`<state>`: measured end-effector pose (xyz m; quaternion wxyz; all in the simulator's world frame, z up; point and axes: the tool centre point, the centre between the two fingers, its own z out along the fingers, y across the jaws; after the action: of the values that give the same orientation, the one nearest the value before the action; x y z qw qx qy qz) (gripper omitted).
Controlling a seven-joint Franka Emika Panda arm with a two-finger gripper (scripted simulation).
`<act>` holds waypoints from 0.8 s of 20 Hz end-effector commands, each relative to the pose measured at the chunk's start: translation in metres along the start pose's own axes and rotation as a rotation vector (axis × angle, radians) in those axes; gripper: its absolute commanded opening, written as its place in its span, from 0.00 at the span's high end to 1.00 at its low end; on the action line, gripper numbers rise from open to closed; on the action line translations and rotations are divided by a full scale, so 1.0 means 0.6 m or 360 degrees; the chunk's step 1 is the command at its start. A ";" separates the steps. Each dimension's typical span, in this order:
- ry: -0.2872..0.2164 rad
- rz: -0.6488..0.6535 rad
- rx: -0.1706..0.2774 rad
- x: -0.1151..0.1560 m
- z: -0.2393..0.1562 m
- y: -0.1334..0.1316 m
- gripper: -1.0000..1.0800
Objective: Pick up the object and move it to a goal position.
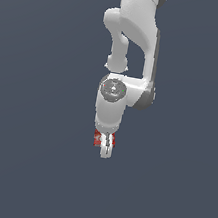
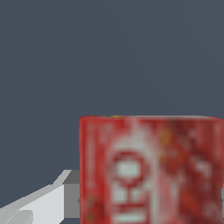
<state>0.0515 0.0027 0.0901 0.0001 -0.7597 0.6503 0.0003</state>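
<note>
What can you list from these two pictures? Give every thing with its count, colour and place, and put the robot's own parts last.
box: one, red with a white logo mark on its face, at the tip of the arm, between the fingers.
ground: one, plain dark blue-grey, filling the background of both views.
arm: one, white with dark grey joints, reaching down from the top middle of the exterior view.
fingers: one shows pale grey beside the box in the wrist view.

White rounded arm point(image 1: 135, 29) with dark grey joint seams and cap.
</note>
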 end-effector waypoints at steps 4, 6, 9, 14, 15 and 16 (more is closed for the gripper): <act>0.0001 0.0002 0.0001 0.041 -0.098 -0.008 1.00; 0.0002 0.0002 0.0001 0.056 -0.135 -0.011 1.00; 0.0002 0.0002 0.0001 0.079 -0.190 -0.016 1.00; 0.0003 0.0002 0.0000 0.115 -0.278 -0.026 1.00; 0.0003 0.0002 0.0000 0.122 -0.295 -0.028 1.00; 0.0003 0.0001 0.0000 0.128 -0.311 -0.030 1.00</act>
<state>0.0788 -0.0649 0.2613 0.0000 -0.7591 0.6510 -0.0008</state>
